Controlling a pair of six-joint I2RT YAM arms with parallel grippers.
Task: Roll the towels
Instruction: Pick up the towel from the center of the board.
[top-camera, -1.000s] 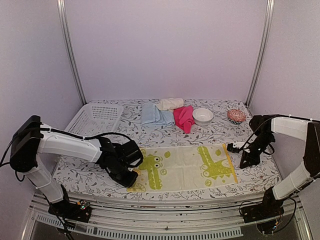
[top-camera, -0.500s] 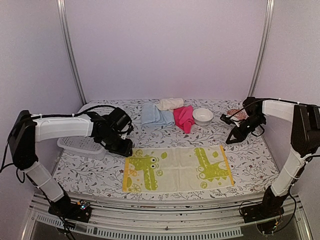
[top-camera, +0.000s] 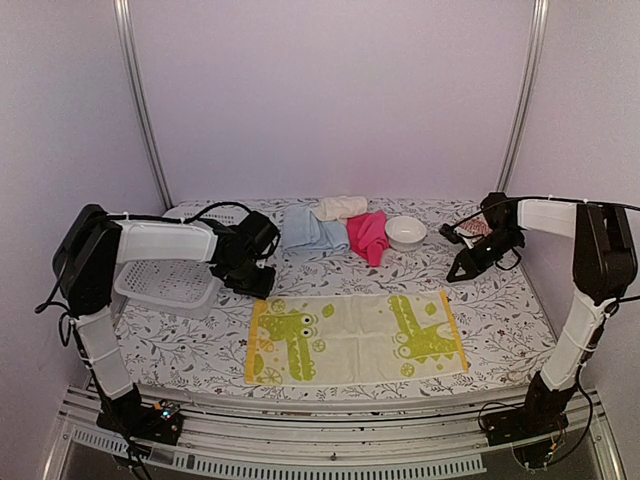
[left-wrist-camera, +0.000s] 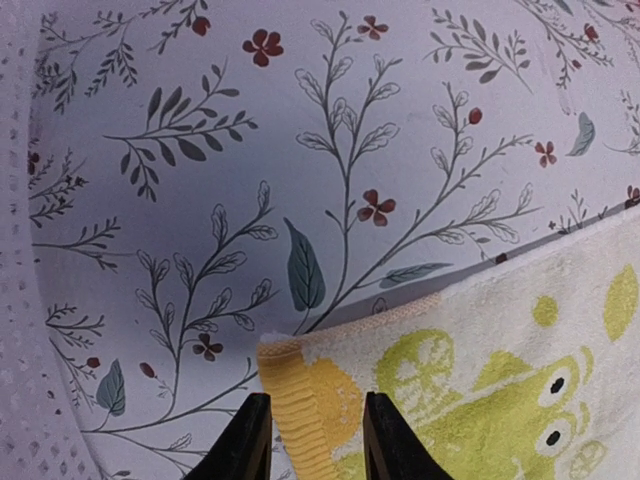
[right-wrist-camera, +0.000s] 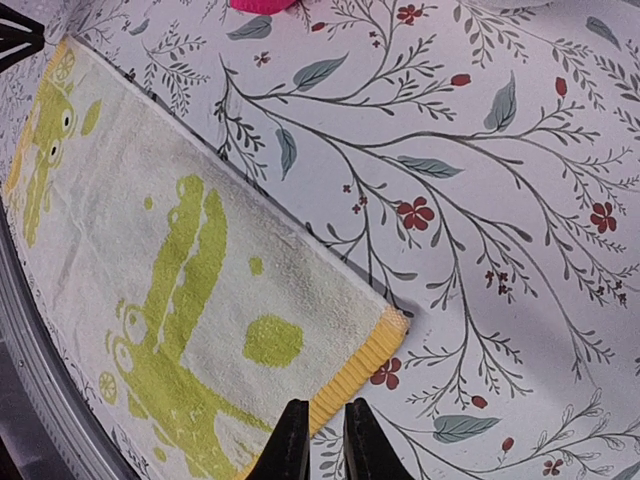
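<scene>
The yellow-green towel (top-camera: 355, 338) with crocodile print lies spread flat at the front middle of the table. My left gripper (top-camera: 257, 284) hovers over its far left corner (left-wrist-camera: 300, 375), open, with nothing between the fingers (left-wrist-camera: 250, 440). My right gripper (top-camera: 460, 270) hangs above the table past the towel's far right corner (right-wrist-camera: 385, 325). Its fingers (right-wrist-camera: 292, 440) are almost together and grip nothing. At the back lie a light blue towel (top-camera: 305, 232), a cream towel (top-camera: 340, 207) and a hot pink towel (top-camera: 367, 235), bunched together.
A white perforated basket (top-camera: 165, 282) stands at the left, right behind my left arm. A white bowl (top-camera: 406, 232) sits beside the pink towel. A patterned round object (top-camera: 474, 229) is half hidden by my right arm. Floral cloth (top-camera: 500, 310) covers the table.
Both grippers left the towel's ends and moved toward the back. The left went from the near left corner to the far left one and opened. The towel now lies flat.
</scene>
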